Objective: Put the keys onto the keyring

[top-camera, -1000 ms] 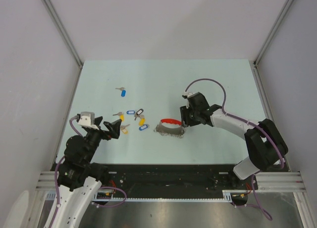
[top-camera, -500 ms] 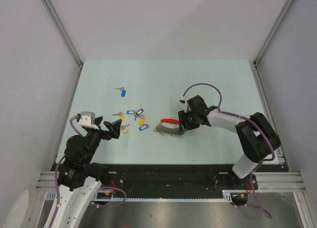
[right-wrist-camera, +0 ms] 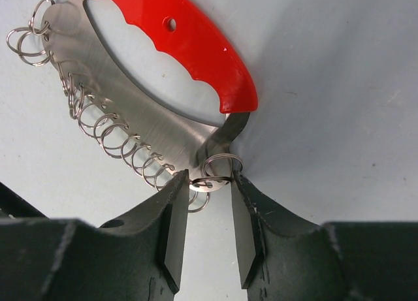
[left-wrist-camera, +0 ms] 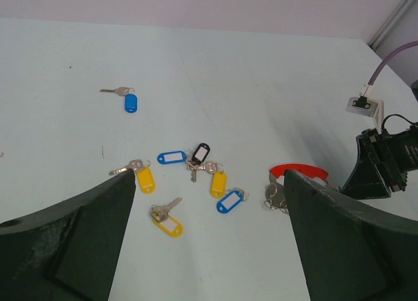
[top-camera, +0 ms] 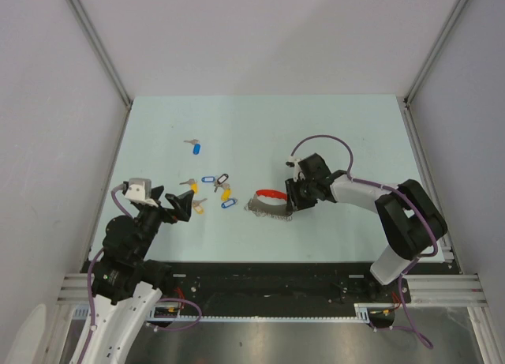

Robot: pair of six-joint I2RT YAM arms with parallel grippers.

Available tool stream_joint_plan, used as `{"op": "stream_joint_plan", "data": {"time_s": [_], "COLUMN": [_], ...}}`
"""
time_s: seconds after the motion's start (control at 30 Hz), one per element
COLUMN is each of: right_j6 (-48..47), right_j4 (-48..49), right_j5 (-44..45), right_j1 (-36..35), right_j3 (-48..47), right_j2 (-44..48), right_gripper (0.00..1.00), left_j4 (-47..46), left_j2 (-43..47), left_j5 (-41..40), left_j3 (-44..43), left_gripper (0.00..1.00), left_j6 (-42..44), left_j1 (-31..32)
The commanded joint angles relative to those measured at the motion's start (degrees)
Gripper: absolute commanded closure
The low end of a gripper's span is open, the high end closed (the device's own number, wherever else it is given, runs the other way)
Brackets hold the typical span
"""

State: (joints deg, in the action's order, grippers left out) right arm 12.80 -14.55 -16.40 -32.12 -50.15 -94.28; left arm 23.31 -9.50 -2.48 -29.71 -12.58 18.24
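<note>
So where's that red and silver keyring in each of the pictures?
Top external: the keyring sits just right of centre.
Left wrist: the keyring lies right of centre, a bit below the middle.
Right wrist: the keyring fills the upper left, close up.
Shared landmark: the right end effector, beside it in every view.

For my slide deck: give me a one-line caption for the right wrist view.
Right pincer straddles a small wire ring at the end of the red-handled keyring.
</note>
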Motion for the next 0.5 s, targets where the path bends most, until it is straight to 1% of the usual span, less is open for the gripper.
{"op": "stream_joint_plan", "data": {"time_s": [0.0, 0.13, 0.47], "right_j6": [-0.58, -0.84, -1.37], "right_j4": [0.31, -0.48, -2.59], "right_j5": [-0.82, -0.30, 2.34], "right_j1": [-0.49, -1.37, -4.79], "right_j3": [0.23, 0.23, 0.14], "right_j2": [1.64, 2.69, 4.81], "right_gripper": [0.64, 0.66, 0.68], "left_j4": [-0.46, -0.55, -0.46], "left_j2": [-0.61, -0.52, -0.70], "left_j5": [1.34, 1.34, 1.43], "left_j3": [-2.19, -2.19, -2.19], "left_gripper": [0.00, 0.00, 0.00], "left_j6": [0.01, 0.01, 0.01], "left_j1": [0.13, 0.13, 0.13]}}
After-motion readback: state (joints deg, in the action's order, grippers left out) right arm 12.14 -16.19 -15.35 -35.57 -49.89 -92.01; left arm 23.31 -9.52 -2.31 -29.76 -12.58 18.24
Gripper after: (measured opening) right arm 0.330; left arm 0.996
